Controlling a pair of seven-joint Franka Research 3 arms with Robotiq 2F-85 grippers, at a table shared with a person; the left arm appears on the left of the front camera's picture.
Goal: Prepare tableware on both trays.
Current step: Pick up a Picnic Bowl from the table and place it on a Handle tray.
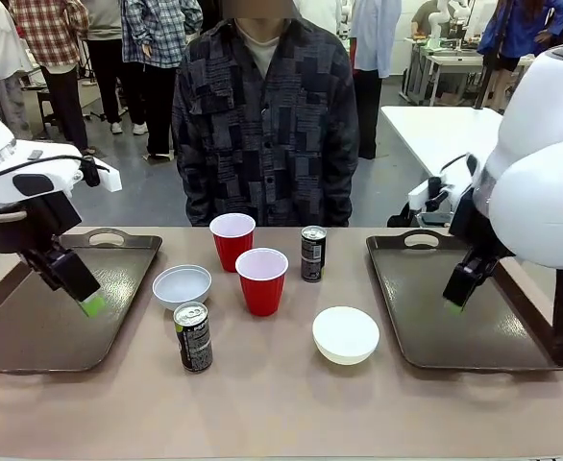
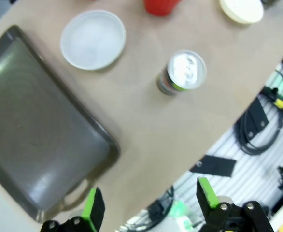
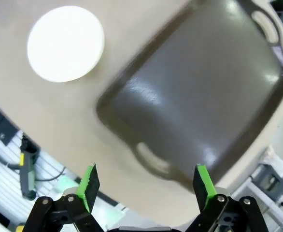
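Left tray (image 1: 32,327), right tray (image 1: 435,322) empty | tableware (image 1: 262,280) on table (image 1: 281,408) between | left gripper (image 2: 148,198), right gripper (image 3: 145,181) spread

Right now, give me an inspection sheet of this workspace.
Surface: tan table, no spills seen.
Job's things: left tray and right tray hold nothing. On the table between them stand the far red cup, near red cup, left bowl, right bowl, near can and far can.
Clutter: nothing seen.
Claws: left claw open at the left tray; right claw open at the right tray; both hold nothing.
Cables: black cable loops beyond the table edge.
Surroundings: person stands at the far side; other people behind.
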